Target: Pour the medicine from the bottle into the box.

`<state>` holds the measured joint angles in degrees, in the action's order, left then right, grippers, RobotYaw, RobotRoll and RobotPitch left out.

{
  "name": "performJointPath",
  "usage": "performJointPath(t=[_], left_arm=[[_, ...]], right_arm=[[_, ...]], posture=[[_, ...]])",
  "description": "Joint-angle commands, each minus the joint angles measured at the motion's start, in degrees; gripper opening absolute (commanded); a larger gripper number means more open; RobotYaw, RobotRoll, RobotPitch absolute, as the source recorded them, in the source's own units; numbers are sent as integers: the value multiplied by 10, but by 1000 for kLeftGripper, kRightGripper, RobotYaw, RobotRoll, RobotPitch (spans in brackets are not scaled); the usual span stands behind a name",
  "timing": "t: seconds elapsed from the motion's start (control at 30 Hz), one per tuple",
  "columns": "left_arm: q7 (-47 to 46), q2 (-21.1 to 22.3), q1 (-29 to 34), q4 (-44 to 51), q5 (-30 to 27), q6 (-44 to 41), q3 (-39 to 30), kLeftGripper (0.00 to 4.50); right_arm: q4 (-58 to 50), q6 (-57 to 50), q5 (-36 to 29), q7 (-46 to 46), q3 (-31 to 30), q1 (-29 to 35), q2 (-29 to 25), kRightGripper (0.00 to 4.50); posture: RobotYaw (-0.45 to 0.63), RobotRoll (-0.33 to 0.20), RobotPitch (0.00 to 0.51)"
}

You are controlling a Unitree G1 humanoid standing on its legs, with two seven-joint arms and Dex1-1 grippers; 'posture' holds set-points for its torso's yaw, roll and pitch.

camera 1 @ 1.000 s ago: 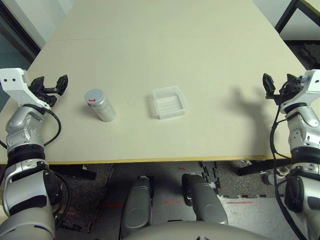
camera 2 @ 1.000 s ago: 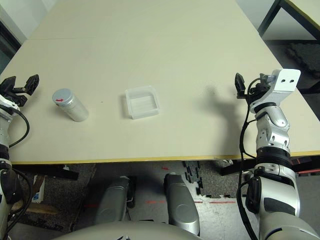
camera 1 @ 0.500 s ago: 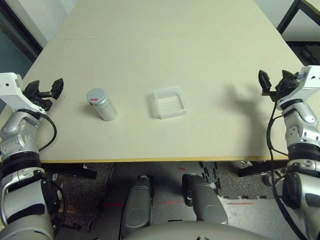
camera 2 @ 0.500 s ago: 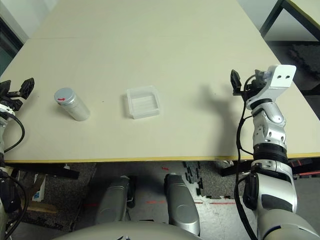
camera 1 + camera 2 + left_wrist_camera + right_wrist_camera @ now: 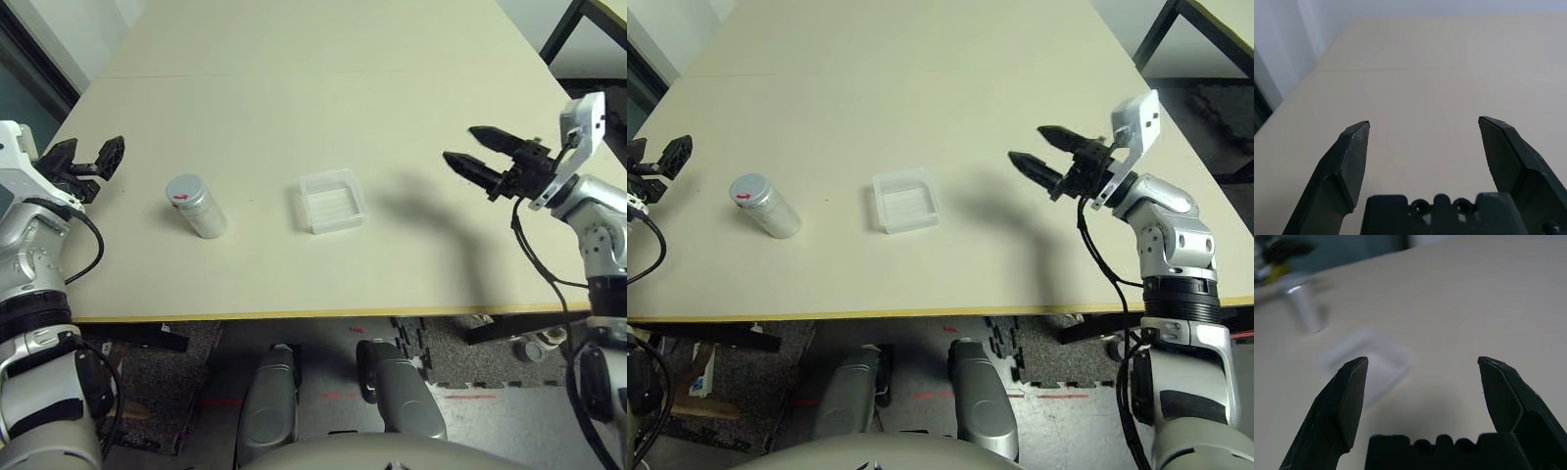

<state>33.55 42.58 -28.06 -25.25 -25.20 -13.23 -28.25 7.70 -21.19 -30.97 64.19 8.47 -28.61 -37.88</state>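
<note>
Two claws, both wide open and both empty. The left claw [image 5: 86,160] hovers at the counter's [image 5: 323,78] left edge, just beside the bottle [image 5: 196,206] but not touching it; its wrist view looks out across bare surface between its spread fingers [image 5: 1349,161]. The right claw [image 5: 1043,157] reaches in above the counter from the right, fingers pointing toward the box [image 5: 905,200], near it yet clearly apart; its wrist view has the box and the bottle ahead of the tips.

The bottle stands on the counter left of centre, leaning in appearance under the downward camera, with its grey, red-marked cap on top. Capped as it is, nothing can be poured; the medicine is not visible and is presumably inside. The box sits flat near the middle of the counter, to the right of the bottle and well apart from it, open side up and empty as far as can be seen through its clear plastic.

Assessment: the task is at its start. The layout suggests a split of duties, the left arm nearest the bottle for pickup, the right arm approaching to steady the box or remove the cap. Which of those is intended cannot be determined. Risk noted: the light box may slide if nudged.
</note>
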Motion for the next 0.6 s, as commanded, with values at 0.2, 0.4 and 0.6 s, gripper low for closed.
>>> performJointPath(t=[0.2, 0.4, 0.6], left_arm=[[-12, -4, 71, 179, -68, -106, -33, 4462], [-32, -18, 132, 306, -134, -162, -80, 4462], [-40, -28, 231, 440, -227, -237, -128, 4462]], right_arm=[[32, 28, 28, 21, -34, -1, 17, 4468], [81, 63, 54, 27, -45, -22, 33, 4468], [127, 91, 73, 32, -49, -45, 47, 4468]], posture=[[89, 0, 190], [125, 0, 203], [152, 0, 215]])
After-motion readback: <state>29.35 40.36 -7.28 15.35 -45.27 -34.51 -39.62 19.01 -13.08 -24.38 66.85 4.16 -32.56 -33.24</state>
